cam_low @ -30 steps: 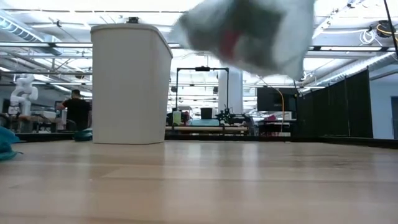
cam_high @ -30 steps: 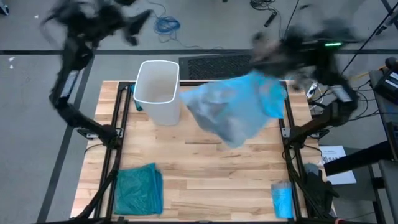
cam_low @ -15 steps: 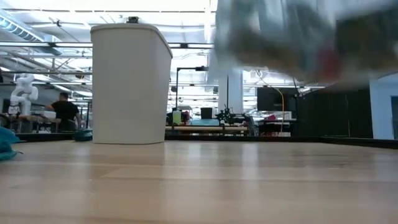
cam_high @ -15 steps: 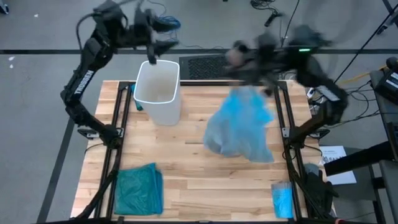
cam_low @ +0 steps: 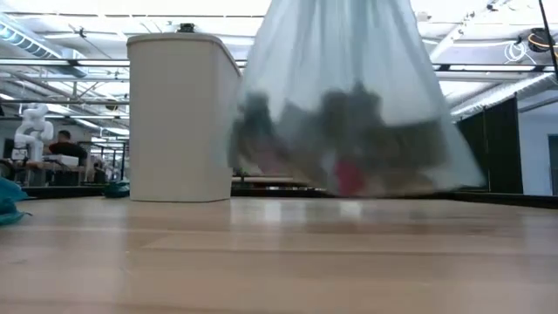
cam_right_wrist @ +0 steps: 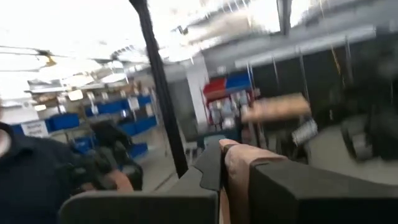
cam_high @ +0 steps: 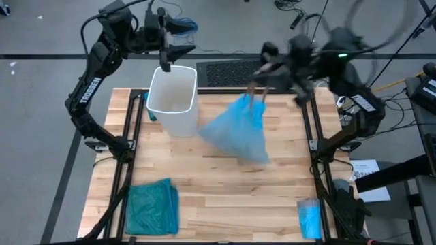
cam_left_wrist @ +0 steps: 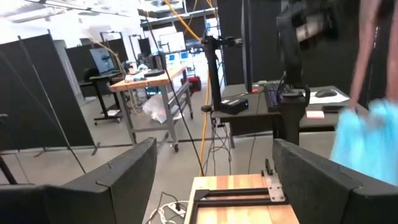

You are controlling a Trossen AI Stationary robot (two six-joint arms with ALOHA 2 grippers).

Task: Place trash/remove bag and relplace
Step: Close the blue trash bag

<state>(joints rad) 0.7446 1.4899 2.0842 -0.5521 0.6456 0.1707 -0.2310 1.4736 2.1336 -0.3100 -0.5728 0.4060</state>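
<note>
right end effector (cam_high: 253,92) is pressed together on the pinkish drawstrings of the bag (cam_high: 237,129), and you can see that pale blue liner hanging from it above the back half of the worktop (cam_high: 225,197), to the right of the white bin (cam_high: 173,99). in the low view the bag (cam_low: 353,105) fills the middle, its bottom just above the wood; whether it touches you cannot tell. the trash (cam_low: 349,144) sits as a dark clump inside the bag's lower part, with a spot of red among it. in your right wrist view the two dark fingers (cam_right_wrist: 211,168) meet, with a pinkish strip nipped between them.

left end effector (cam_high: 172,58) hovers over the back rim of the white bin, its fingers (cam_left_wrist: 118,177) spread wide with nothing between them.

the bin stands upright near the worktop's back left corner, unlined as far as the high view shows. a darker teal-green bag (cam_high: 150,206) lies crumpled at the front left corner, and a small folded blue packet (cam_high: 309,218) rests at the front right edge. far back in the low view, a person (cam_low: 63,150) is at a bench.
</note>
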